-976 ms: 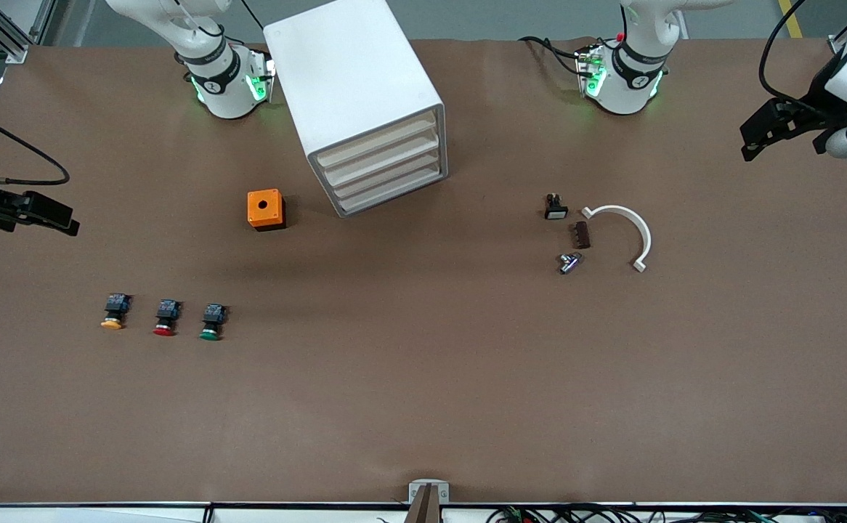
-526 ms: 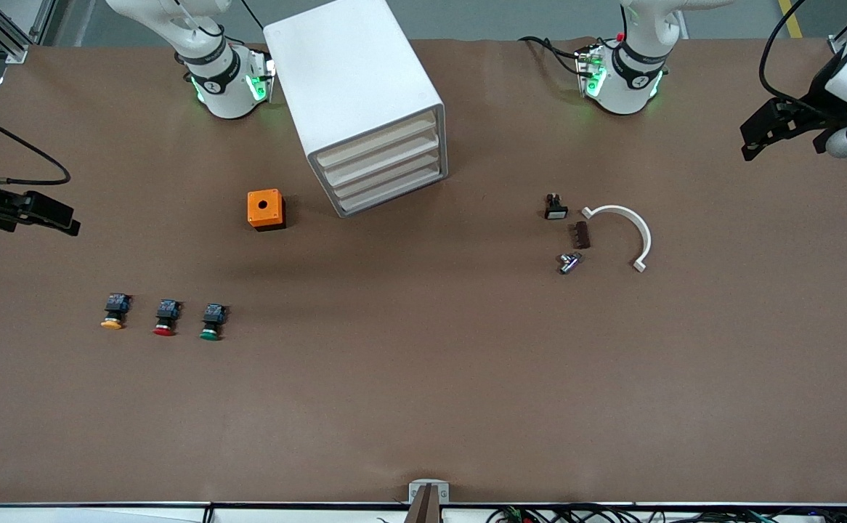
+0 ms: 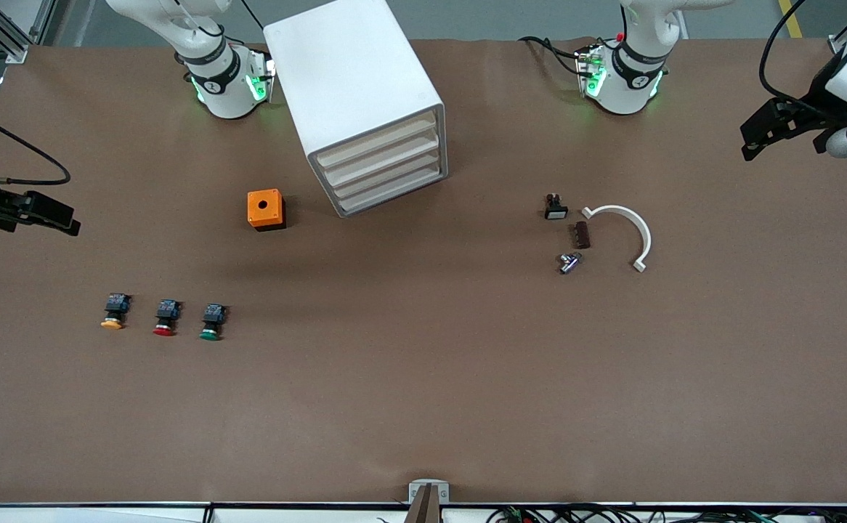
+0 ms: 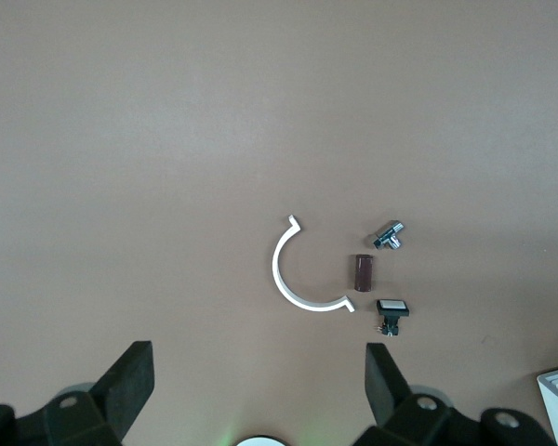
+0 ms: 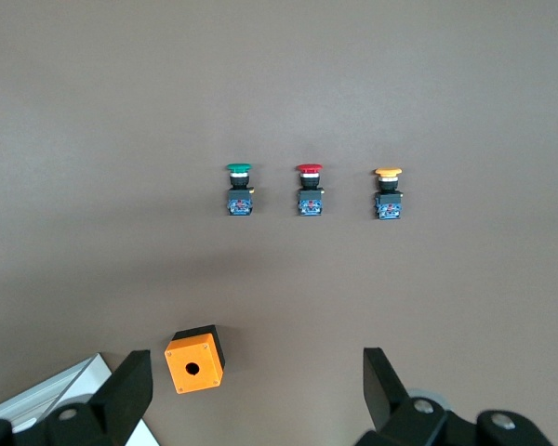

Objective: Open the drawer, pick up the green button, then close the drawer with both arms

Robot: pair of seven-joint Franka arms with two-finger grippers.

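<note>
The white cabinet stands between the two arm bases, its four cream-fronted drawers all shut. The green-capped button lies on the table nearer the front camera, at the right arm's end, beside a red-capped one and a yellow-orange one. It also shows in the right wrist view. My right gripper hangs open and empty high over the table's edge at its own end. My left gripper hangs open and empty high over its end.
An orange box with a round hole sits beside the cabinet. A white half-ring, a brown block, a silver fitting and a small black switch lie toward the left arm's end.
</note>
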